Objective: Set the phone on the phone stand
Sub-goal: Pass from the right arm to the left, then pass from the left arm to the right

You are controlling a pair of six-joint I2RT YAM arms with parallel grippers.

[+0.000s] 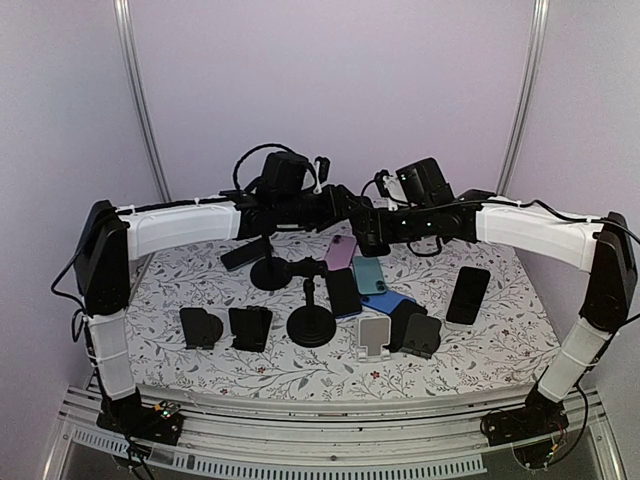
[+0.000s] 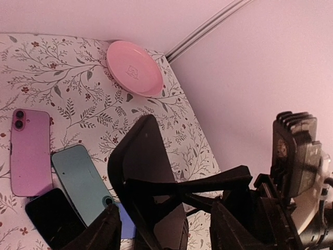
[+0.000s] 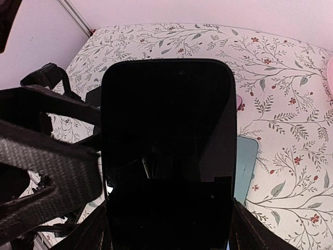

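1. Black glossy rectangular phone (image 3: pixel 166 151) sits clamped by its long edges in the right tool (image 3: pixel 169 232), above the far middle of the floral-patterned surface (image 3: pixel 281 67).
2. Left tool (image 2: pixel 166 229) has its fingers apart, just beside the phone.

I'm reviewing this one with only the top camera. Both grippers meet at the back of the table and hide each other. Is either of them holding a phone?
Observer: Yes. The right wrist view shows a black phone held in the right gripper, screen toward that camera.
Operator: Does the left gripper have it too?
Observer: It seems not. In the left wrist view the left gripper is open, with a finger on either side of that phone and a gap on one side.
Operator: Is there anything behind the arms?
Observer: A pink plate lies by the wall at a corner of the table.
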